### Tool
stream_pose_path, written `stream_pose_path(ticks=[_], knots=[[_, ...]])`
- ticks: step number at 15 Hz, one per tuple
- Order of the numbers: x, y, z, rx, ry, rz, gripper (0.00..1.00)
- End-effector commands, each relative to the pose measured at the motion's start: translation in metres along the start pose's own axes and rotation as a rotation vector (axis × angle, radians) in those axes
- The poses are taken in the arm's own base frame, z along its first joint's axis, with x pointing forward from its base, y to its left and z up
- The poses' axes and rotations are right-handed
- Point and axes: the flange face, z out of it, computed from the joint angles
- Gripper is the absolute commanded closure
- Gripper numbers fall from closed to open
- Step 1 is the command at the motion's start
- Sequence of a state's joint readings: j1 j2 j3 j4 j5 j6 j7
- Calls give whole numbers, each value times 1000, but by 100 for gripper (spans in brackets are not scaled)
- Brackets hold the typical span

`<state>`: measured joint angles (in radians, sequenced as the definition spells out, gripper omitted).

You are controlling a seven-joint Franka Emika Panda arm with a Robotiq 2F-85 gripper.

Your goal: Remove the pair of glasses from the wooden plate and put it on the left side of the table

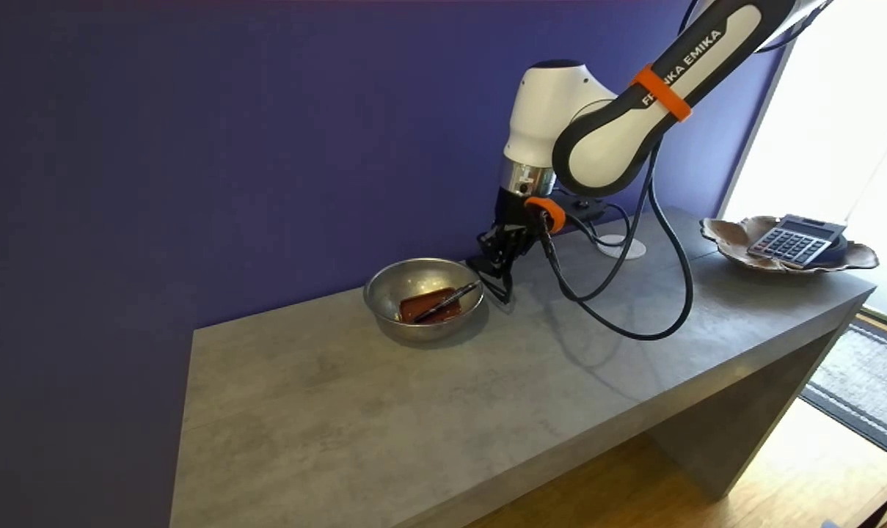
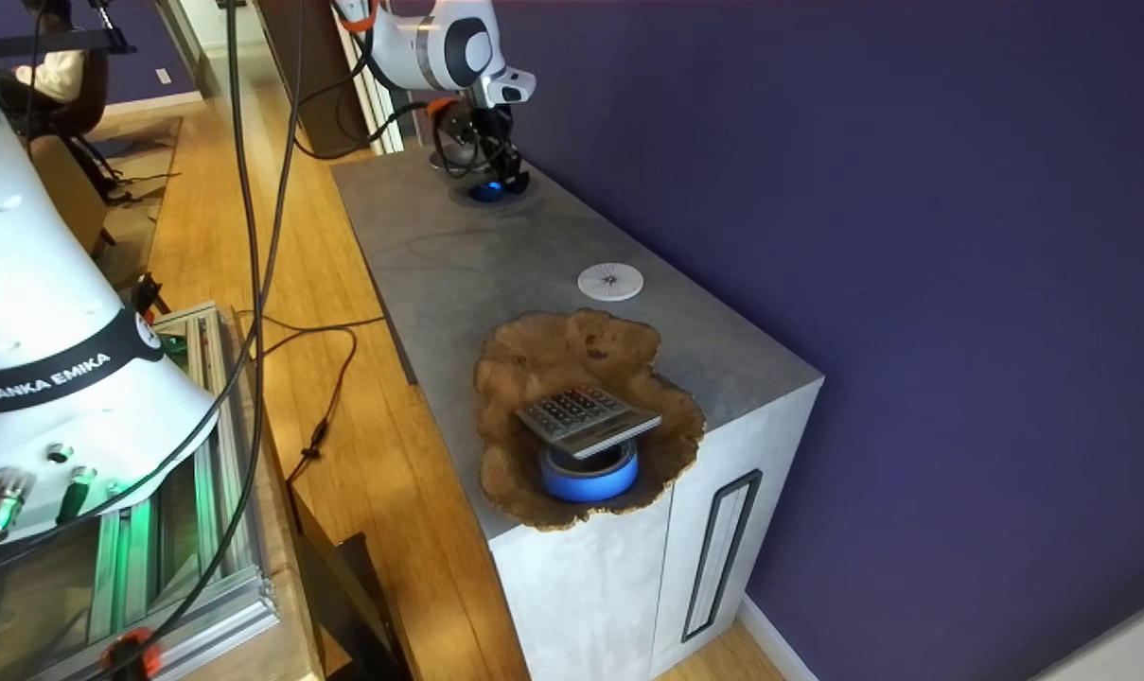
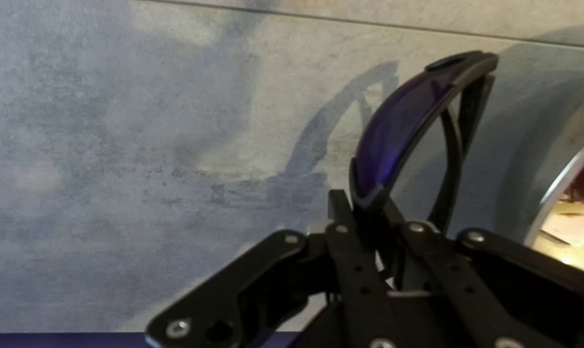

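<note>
Placing step, I judge: I have the glasses (image 3: 393,140) pinched in the gripper (image 3: 366,217), off the wooden plate (image 2: 534,355), over the table (image 1: 326,411) beside the metal bowl (image 1: 414,334); next, lower clear of it, then let go.

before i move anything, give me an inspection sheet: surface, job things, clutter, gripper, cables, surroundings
Surface: grey table, mottled top with a thin seam.
Job things: dark glasses off the wooden plate, held over the table.
Clutter: calculator leaning on a tape roll in the plate; white disc; metal bowl holding a reddish item and dark stick.
Gripper: jaws shut on the glasses, beside the bowl.
Cables: black cable loops below the arm; second cable on the floor.
Surroundings: purple wall along the table; bright window partly visible in the background.
</note>
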<state>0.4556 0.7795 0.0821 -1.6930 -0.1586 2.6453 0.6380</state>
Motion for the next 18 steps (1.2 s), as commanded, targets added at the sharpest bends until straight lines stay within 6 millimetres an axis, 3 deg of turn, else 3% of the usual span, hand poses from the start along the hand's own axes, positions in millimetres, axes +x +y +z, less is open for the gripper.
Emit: stream_pose_path(ticks=[1,3,5,7,9,11,16,17,18], knots=[[8,-4,11,-4,-24,-6,60],[10,-2,12,-5,-39,-2,53],[15,0,-2,11,-32,8,39],[18,7,-28,39,0,31,25],[15,27,-57,20,16,40,11],[-2,52,-74,-20,-35,-40,0],[-43,89,-94,48,24,-210,0],[-16,77,-81,3,-15,-164,0],[-24,82,-84,22,6,-185,0]])
